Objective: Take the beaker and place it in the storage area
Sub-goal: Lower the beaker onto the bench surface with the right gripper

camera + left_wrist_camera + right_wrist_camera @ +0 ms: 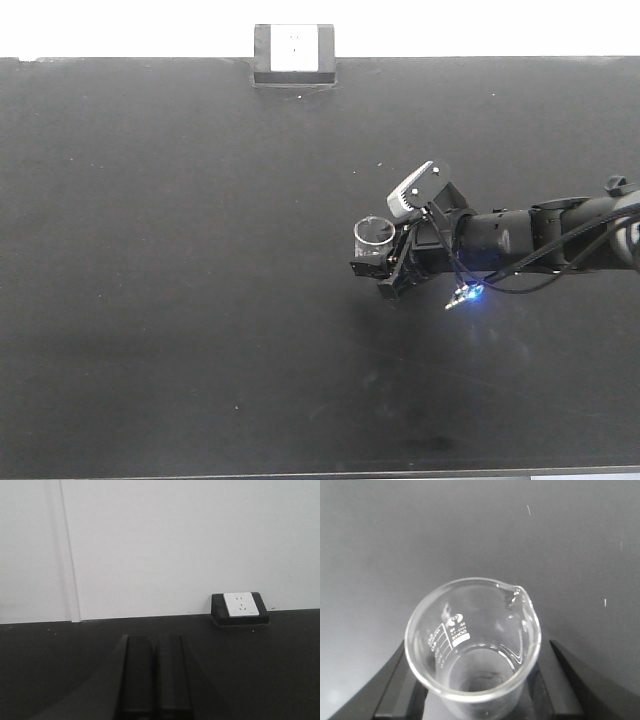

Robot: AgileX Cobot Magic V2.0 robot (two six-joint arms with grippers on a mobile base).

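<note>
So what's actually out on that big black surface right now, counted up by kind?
Glass beaker: 1
Black block with a white socket face: 1
Robot grippers: 2, the right gripper around the beaker and the left gripper empty
Total: 4

A plain white wall [175,540] with 1 vertical seam [70,555] stands behind, evenly lit.
</note>
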